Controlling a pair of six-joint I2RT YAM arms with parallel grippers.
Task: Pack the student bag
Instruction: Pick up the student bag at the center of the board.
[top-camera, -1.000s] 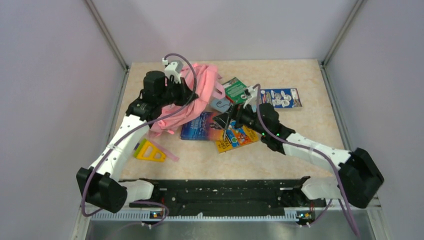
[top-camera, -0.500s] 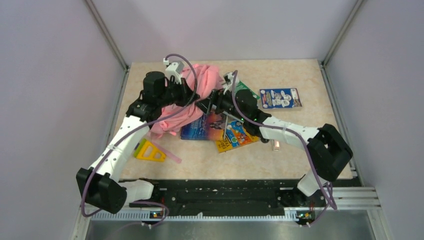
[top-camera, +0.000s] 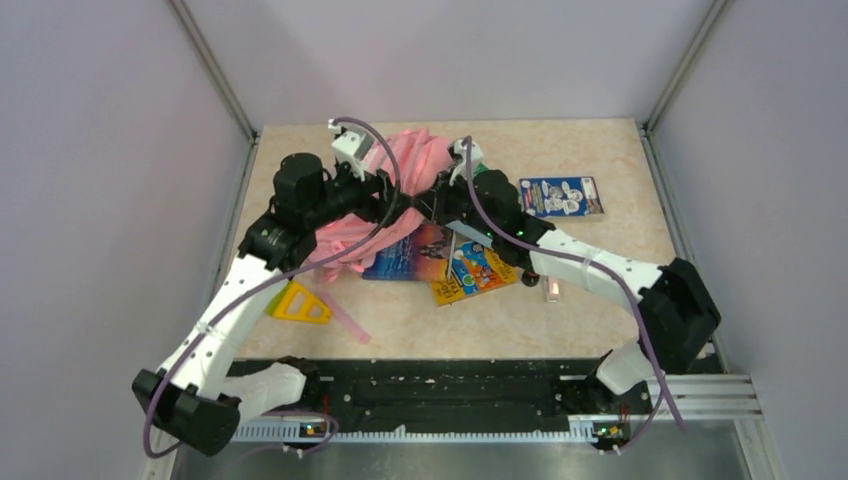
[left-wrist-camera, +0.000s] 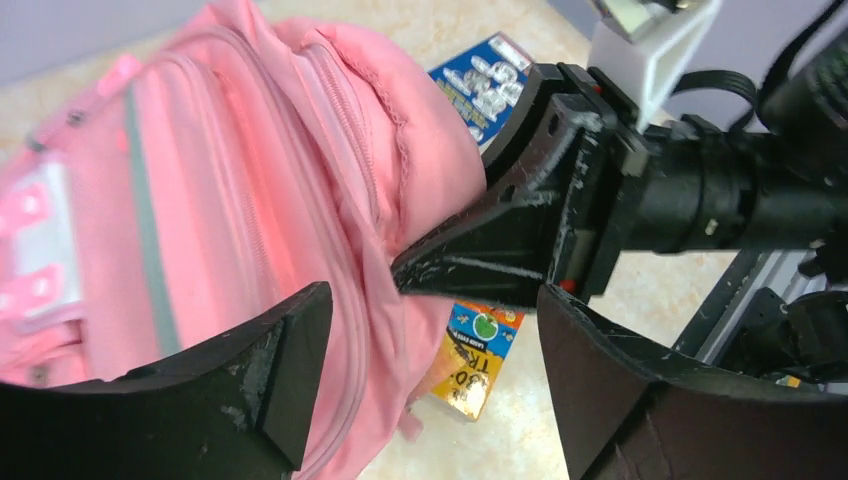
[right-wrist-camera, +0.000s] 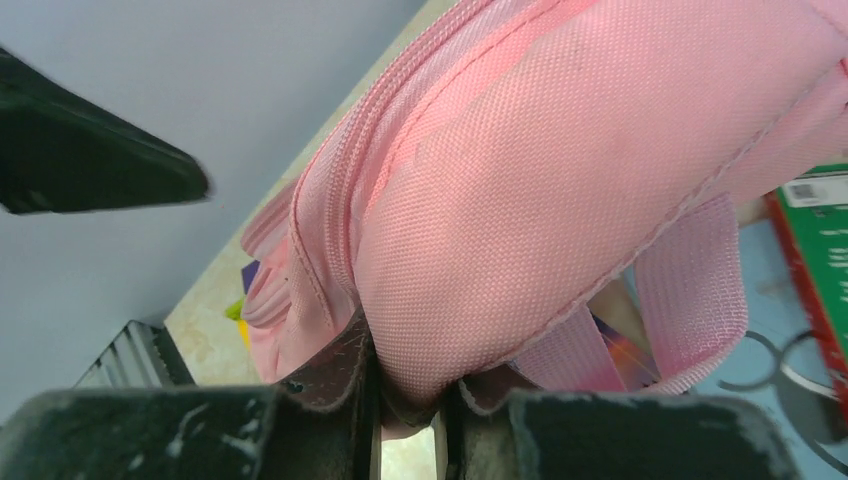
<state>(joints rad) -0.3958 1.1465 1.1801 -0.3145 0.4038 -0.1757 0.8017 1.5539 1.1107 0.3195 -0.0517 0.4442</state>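
The student bag (top-camera: 402, 172), pink with a grey-green stripe, hangs crumpled above the back left of the table. My right gripper (right-wrist-camera: 405, 400) is shut on a fold of its pink fabric (right-wrist-camera: 560, 150) by a zip seam. In the top view the right gripper (top-camera: 428, 205) meets the bag's front right edge. My left gripper (left-wrist-camera: 430, 380) is open, straddling the bag's edge (left-wrist-camera: 200, 200) without holding it. Just beyond it are the right gripper's black fingers (left-wrist-camera: 480, 265). From above, the left gripper (top-camera: 393, 203) sits tip to tip with the right one.
A blue-purple book (top-camera: 408, 255) and an orange-yellow booklet (top-camera: 478, 270) lie just in front of the bag. A green book (top-camera: 482, 168) and a blue card (top-camera: 562, 196) lie to the right. A yellow set square (top-camera: 298, 303) and a pink strip (top-camera: 342, 315) lie near left.
My left gripper has opened and let go of the bag. My right arm swung left from over the books to the bag and closed on its fabric.
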